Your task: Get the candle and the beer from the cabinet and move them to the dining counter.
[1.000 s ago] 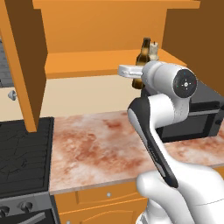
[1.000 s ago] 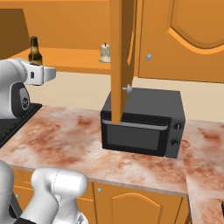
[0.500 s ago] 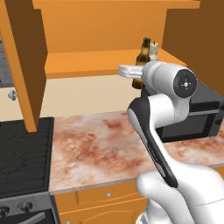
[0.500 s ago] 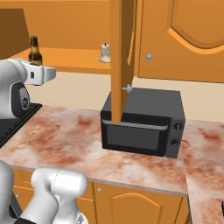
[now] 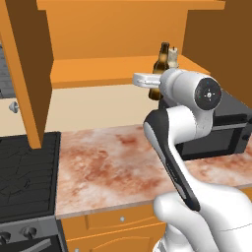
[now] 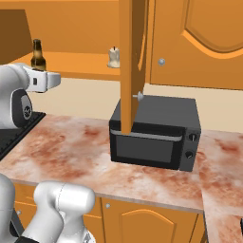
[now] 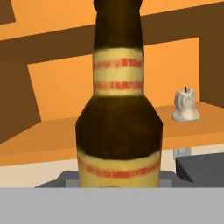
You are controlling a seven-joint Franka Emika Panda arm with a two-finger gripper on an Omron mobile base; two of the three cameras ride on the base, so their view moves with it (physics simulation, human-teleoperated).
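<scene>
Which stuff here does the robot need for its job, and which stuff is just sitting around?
For the job:
- slim brown glass beer bottle
- small cream-white lumpy candle
- open orange wooden wall cabinet holding the candle

Just sitting around:
- black microwave
- black stove
- reddish marbled worktop

- The beer [image 7: 118, 109] is a dark brown bottle. It has yellow bands with red stripes.
- The candle [image 7: 185, 106] is creamy white, maybe with a dark little wick on top.
- The cabinet [image 6: 85, 33] is orange wood, with a small silver knob [image 6: 162, 61].
- The worktop [image 5: 113, 165] is cream with red-brown blotches.
- The microwave [image 6: 154, 133] is black.
- The stove [image 5: 24, 172] is black too.
- The arm [image 5: 189, 98] is white with dark joints.
</scene>
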